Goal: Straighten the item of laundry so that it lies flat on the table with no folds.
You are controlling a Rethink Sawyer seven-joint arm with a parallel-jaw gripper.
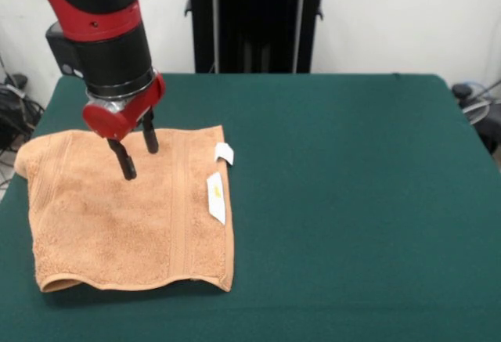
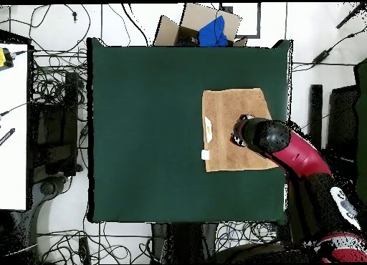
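One small rectangular orange-tan terry towel (image 1: 129, 209) spread nearly flat at front-view left of dark green felt-topped table (image 1: 352, 201), long axis running near to far; woven band beside right edge, two white tags (image 1: 217, 197) on that edge, near-left corner slightly curled. Black two-fingered gripper (image 1: 137, 154) parted, holding nothing, tips over towel's middle.

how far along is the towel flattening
Mostly done: the towel lies spread on the table. In hand: the open gripper is over its middle, gripping nothing. Left: the near edge looks wavy and one corner hangs over the table's side.
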